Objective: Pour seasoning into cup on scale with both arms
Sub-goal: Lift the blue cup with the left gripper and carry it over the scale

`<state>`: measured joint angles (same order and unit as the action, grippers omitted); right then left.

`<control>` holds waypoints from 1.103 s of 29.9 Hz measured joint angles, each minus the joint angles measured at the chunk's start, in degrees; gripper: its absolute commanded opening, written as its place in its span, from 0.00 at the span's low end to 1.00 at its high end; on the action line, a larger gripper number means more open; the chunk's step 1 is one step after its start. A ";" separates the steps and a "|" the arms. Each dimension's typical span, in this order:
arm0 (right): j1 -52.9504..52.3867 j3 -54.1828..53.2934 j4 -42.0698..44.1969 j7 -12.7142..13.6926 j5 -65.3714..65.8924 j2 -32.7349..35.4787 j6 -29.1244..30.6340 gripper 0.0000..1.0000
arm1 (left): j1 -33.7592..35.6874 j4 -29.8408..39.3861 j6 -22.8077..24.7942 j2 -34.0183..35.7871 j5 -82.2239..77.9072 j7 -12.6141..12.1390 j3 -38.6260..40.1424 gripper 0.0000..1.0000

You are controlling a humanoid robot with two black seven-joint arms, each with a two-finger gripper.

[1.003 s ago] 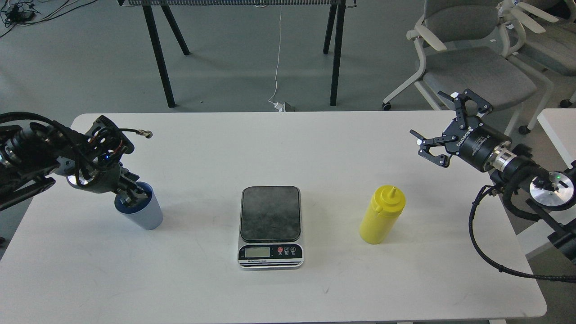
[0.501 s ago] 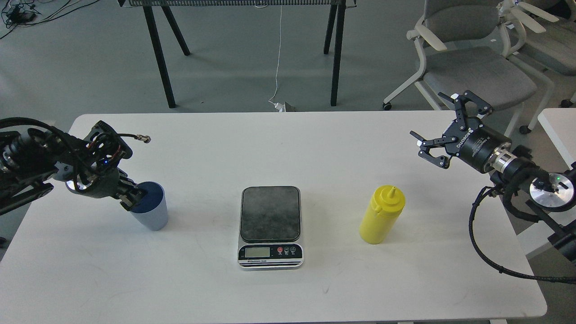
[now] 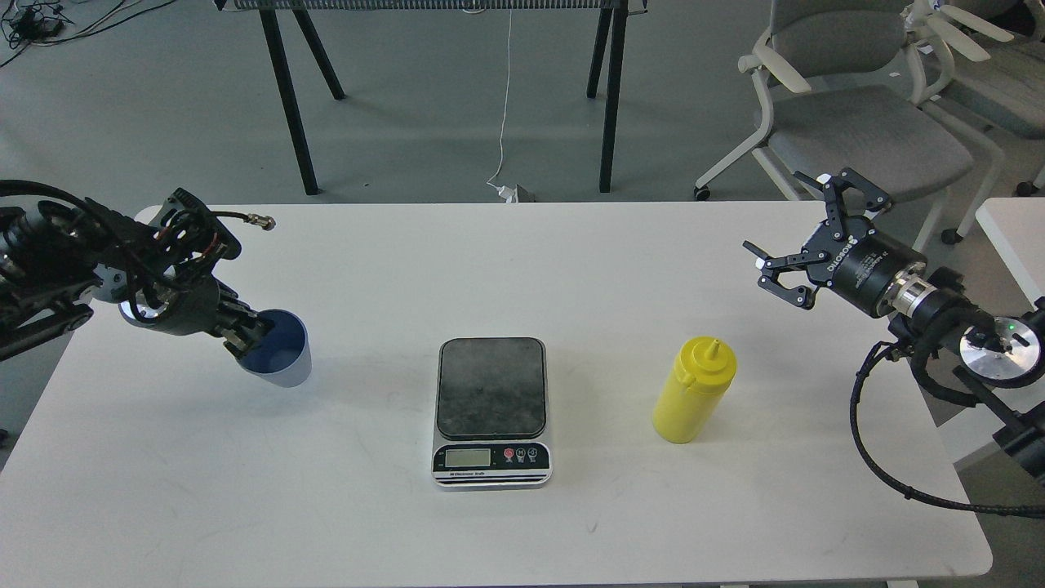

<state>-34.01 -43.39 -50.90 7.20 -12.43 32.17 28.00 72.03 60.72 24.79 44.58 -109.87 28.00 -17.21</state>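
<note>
The light-blue cup (image 3: 282,355) hangs tilted above the white table at the left, its mouth turned toward me. My left gripper (image 3: 247,333) is shut on the cup's near rim and holds it clear of the tabletop. The scale (image 3: 491,408) lies at the table's middle with nothing on its dark grey platform. The yellow seasoning bottle (image 3: 693,390) stands upright to the right of the scale. My right gripper (image 3: 784,237) is open and empty, up and to the right of the bottle, well apart from it.
The white table (image 3: 506,523) ends beneath my right arm. A second white table edge (image 3: 1012,229) is at far right. Grey office chairs (image 3: 857,122) and black table legs (image 3: 286,90) stand beyond the far edge.
My left gripper has lifted the cup off the table and carried it up and to the right, toward the scale. My right gripper has barely moved.
</note>
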 measured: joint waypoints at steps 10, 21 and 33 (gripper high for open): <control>0.00 -0.03 0.10 0.01 0.03 -0.01 0.00 1.00 | 13.38 11.03 3.22 -2.98 10.34 -0.02 1.10 0.03; 0.01 -0.22 0.19 0.01 0.05 0.19 0.00 1.00 | 15.38 5.03 3.21 -23.42 10.96 0.01 2.02 0.03; 0.36 -0.31 0.25 0.01 0.05 0.71 0.00 1.00 | 10.25 0.97 3.21 -26.38 6.37 0.00 1.91 0.03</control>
<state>-33.66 -43.71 -50.65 7.21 -12.39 32.89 28.00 82.28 61.69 28.01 18.20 -103.50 28.00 -15.30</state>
